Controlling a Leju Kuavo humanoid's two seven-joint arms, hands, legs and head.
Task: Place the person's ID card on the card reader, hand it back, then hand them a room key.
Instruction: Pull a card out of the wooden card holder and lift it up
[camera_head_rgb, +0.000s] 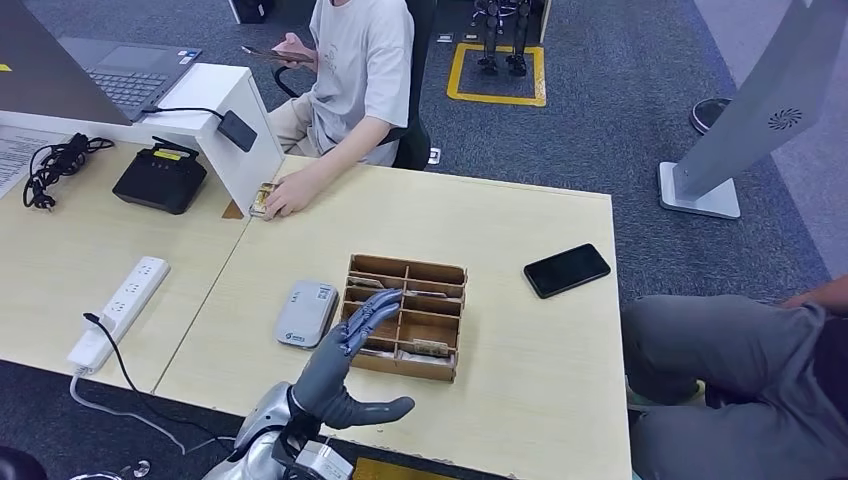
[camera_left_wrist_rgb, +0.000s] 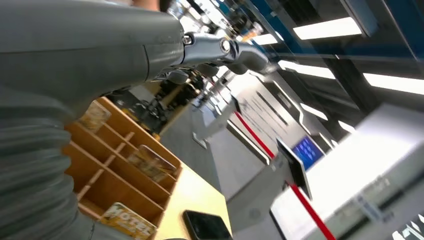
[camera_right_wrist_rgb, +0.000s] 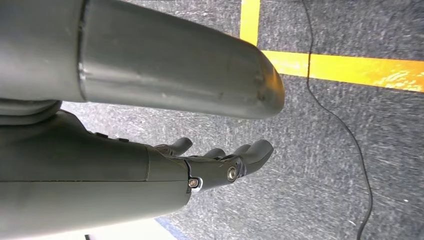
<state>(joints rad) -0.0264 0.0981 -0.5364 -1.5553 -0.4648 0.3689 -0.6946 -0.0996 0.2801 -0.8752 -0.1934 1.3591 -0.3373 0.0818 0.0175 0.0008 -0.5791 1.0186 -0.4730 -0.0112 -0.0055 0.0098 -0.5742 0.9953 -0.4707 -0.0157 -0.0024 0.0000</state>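
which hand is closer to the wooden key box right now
Left. The left hand is raised over the table with its fingers above the wooden key box. The right hand hangs over the grey carpet, away from the box.

The pale wooden table (camera_head_rgb: 520, 230) carries a compartment tray (camera_head_rgb: 406, 315) at its centre, a grey card reader (camera_head_rgb: 306, 313) touching it at 9 o'clock, a black phone (camera_head_rgb: 566, 270) at 2 o'clock.

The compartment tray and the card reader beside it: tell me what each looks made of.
Compartment tray: apparently thin unfinished wood or plywood, matte brown, with darker edges on its slotted dividers. Card reader: probably moulded plastic, smooth light grey with rounded corners. The left hand hovers over the tray, fingers spread, holding nothing.
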